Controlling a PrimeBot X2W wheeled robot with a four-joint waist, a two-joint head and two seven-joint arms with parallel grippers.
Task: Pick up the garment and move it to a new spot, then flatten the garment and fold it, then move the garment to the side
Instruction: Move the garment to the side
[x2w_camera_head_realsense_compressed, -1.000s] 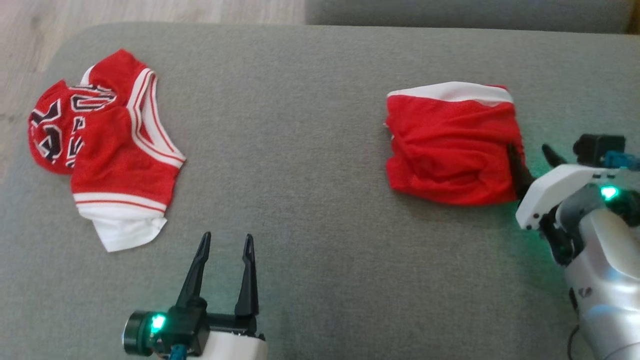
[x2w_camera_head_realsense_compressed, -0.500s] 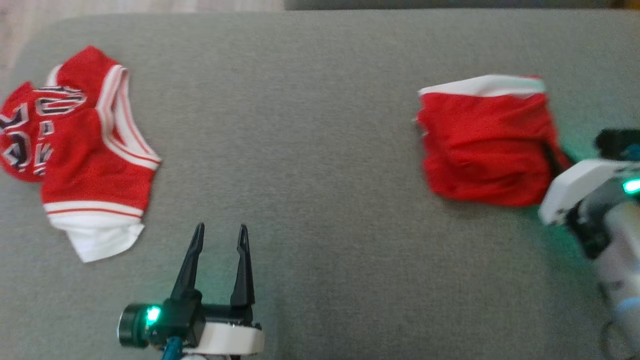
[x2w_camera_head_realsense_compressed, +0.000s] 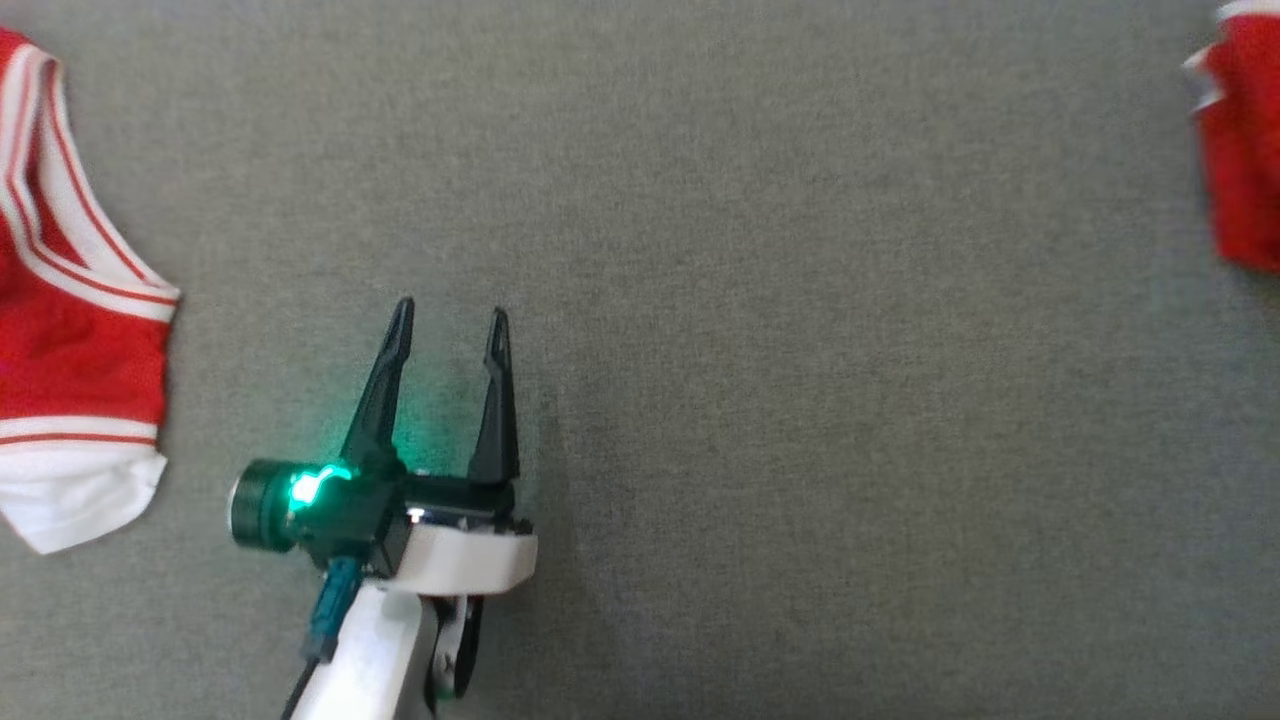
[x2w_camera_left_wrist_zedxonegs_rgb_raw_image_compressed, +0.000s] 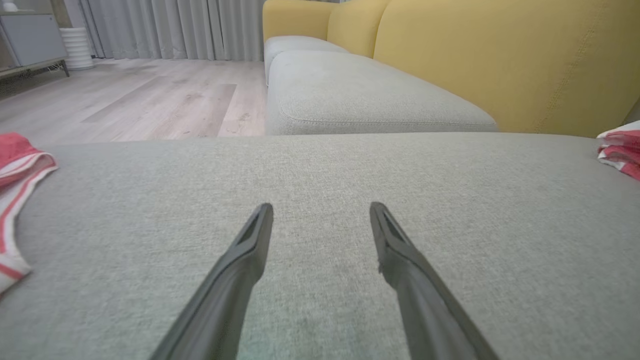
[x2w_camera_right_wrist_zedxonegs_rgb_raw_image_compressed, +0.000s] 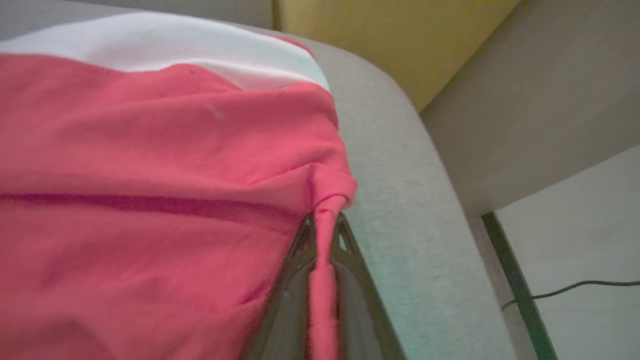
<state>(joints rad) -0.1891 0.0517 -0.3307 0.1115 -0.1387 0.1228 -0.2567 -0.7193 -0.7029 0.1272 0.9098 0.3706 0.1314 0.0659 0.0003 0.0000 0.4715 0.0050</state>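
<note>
My head camera looks almost straight down on the grey cushion (x2w_camera_head_realsense_compressed: 800, 400). The left wrist camera sits low over that cushion, facing along it toward the yellow backrest (x2w_camera_left_wrist_zedxonegs_rgb_raw_image_compressed: 500, 60). Both catch the striped jersey (x2w_camera_head_realsense_compressed: 70, 330) at their left edge and the red garment (x2w_camera_head_realsense_compressed: 1245, 150) at their right. The right wrist camera sits right up against that garment.
</note>
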